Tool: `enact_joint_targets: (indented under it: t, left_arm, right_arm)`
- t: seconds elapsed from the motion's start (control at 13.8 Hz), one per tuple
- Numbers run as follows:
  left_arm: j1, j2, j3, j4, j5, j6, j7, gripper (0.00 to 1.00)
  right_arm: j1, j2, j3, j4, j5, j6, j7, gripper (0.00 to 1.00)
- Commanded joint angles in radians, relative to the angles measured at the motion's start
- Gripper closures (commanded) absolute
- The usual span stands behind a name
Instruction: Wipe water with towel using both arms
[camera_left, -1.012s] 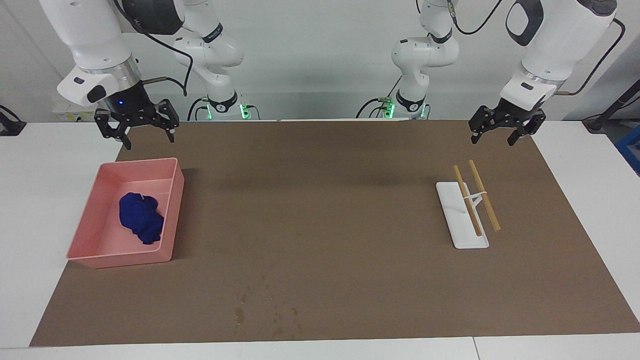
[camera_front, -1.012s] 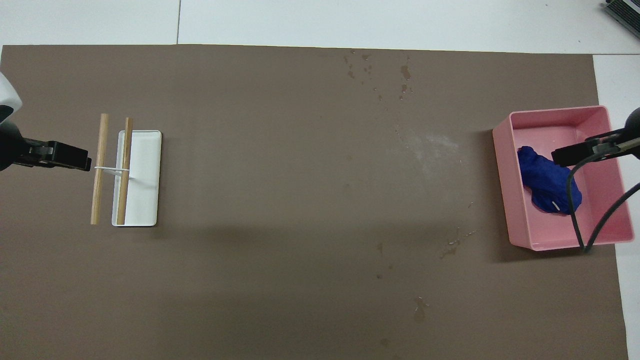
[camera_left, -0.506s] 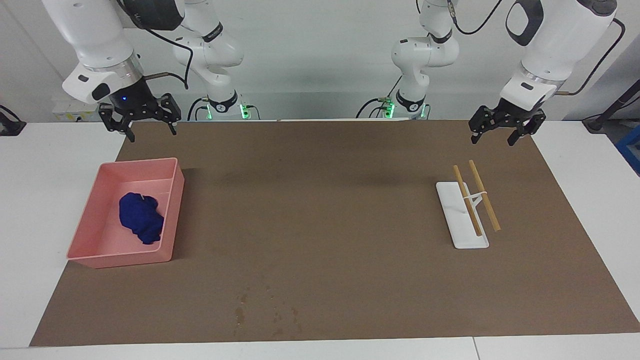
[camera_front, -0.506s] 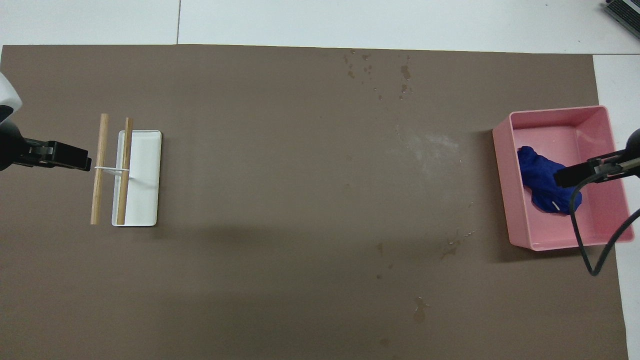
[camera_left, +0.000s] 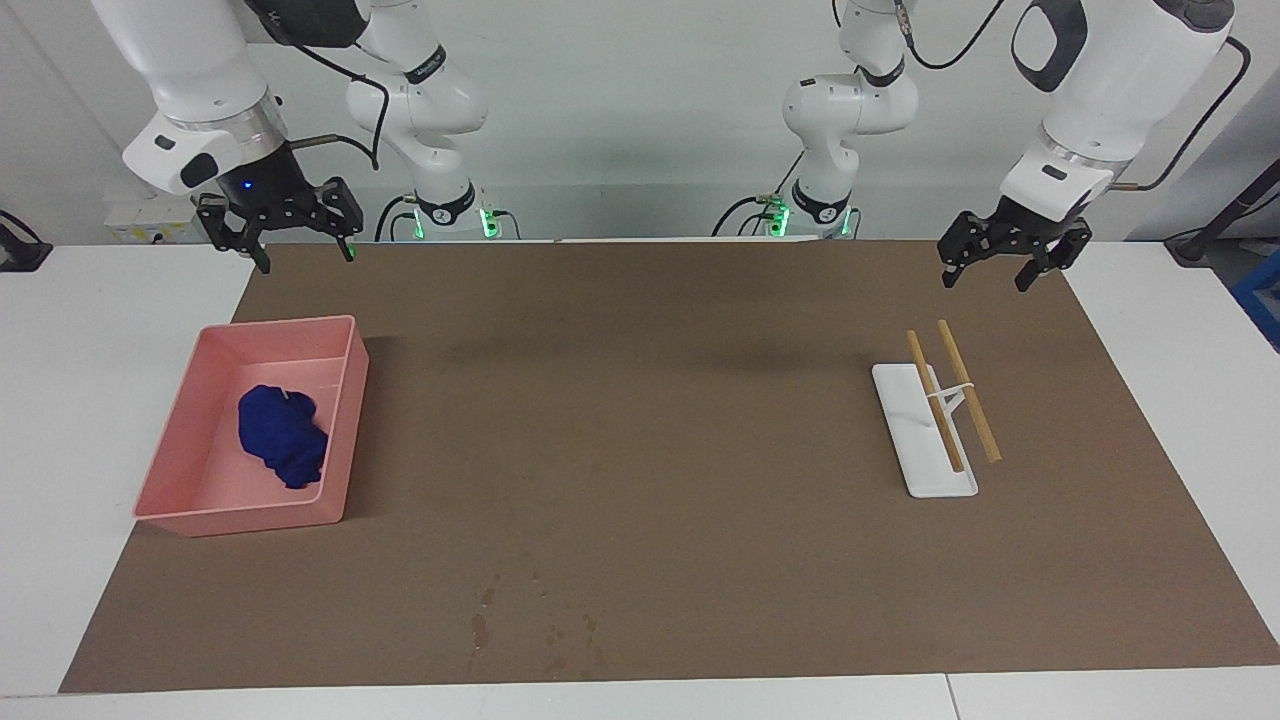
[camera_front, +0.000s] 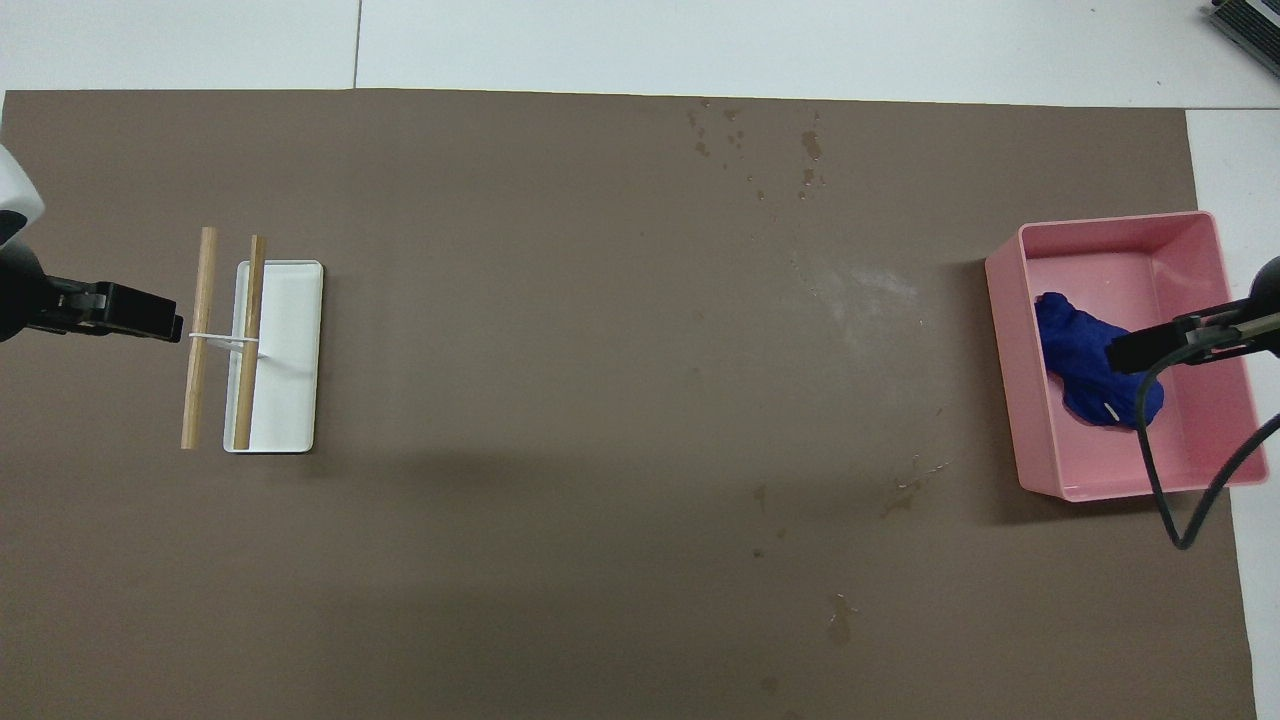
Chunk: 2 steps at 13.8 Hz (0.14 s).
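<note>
Two claws hang raised over the desk (camera_left: 60, 420), both with fingers spread wide and holding nothing. From my remote station I read the right claw (camera_left: 279, 240) over the pink tray, at the right arm's end; in the overhead view it overlaps the pink tray (camera_front: 1005, 330), though it hangs well above it. The left claw (camera_left: 1008, 262) waits over the mat at the left arm's end, in line with the white stand (camera_left: 905, 425).

The towel (camera_left: 283, 435), a crumpled navy cloth, lies inside the pink tray, toward the wall that faces the middle of the desk. The water (camera_left: 480, 628) shows as a short dark streak with scattered droplets beside it, near the mat's edge farthest from the robots and well apart from the tray. A few more droplets (camera_front: 903, 492) lie near the tray's corner closest to the robots. Bare brown mat (camera_left: 640, 420) lies between the tray and the stains.

The white stand carries two wooden sticks (camera_left: 952, 392), laid side by side and joined by a thin white band.

In the overhead view each arm is cut off at the frame's side; the right claw and its dangling cable (camera_front: 1160, 470) cover part of the towel.
</note>
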Motion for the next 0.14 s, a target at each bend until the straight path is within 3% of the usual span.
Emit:
enact_joint_targets:
  t: [0.0,0.07]
  left_arm:
    - [0.015,-0.009,-0.007,-0.006,-0.013,-0.011,0.006,0.0]
    - [0.015,-0.009,-0.007,-0.006,-0.013,-0.011,0.006,0.0]
  right_arm:
    - [-0.003,-0.006,0.001,0.004,0.027,-0.013,0.018,0.0]
    - [-0.003,-0.006,0.001,0.004,0.027,-0.012,0.018,0.0]
